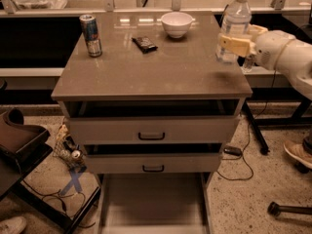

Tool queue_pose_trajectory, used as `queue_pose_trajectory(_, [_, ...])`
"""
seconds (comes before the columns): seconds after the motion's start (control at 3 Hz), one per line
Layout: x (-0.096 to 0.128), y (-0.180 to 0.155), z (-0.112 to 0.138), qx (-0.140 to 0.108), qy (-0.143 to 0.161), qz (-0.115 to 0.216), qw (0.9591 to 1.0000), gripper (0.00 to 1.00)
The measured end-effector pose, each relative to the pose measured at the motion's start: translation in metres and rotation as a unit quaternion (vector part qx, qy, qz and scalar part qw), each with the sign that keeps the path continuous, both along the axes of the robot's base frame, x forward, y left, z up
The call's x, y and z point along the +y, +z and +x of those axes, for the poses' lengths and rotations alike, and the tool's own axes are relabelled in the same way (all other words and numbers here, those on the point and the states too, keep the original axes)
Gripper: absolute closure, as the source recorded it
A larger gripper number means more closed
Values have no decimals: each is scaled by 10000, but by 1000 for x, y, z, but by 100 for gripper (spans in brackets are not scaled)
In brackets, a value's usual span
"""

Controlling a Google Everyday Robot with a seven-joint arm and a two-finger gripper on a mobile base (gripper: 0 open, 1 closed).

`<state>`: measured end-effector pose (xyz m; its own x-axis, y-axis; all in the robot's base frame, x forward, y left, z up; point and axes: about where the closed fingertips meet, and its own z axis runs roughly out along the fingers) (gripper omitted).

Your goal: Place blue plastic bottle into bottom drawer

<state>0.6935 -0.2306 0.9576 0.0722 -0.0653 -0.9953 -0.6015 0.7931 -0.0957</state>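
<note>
My gripper (235,44) pinches the upright blue plastic bottle (236,21) at mid-body, while the open bottom drawer (152,204) waits well below it, forward of the cabinet top (146,72).

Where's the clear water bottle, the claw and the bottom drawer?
Clear plastic water bottle (237,17), camera view: upper right.
Claw (235,46), camera view: gripping bottle over cabinet's right edge.
Grey bottom drawer (151,204), camera view: floor.

The clear bottle (237,19) had a white cap and pale label; the gripper (235,45), at the grey-brown desk's (156,74) right edge, clasped it with cream-yellow fingers (228,43). The can (91,35) was blue and silver, the bowl (177,23) white, the bottom drawer (153,206) plain grey.
</note>
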Motion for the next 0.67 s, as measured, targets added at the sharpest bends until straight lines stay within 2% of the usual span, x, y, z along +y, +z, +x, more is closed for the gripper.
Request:
queue_pose_trajectory(0.33, [14,-16,-72,9,240,-189,9995,100])
queue_pose_trajectory(0.67, [34,-49,-144,-25,710,-179,9973,100])
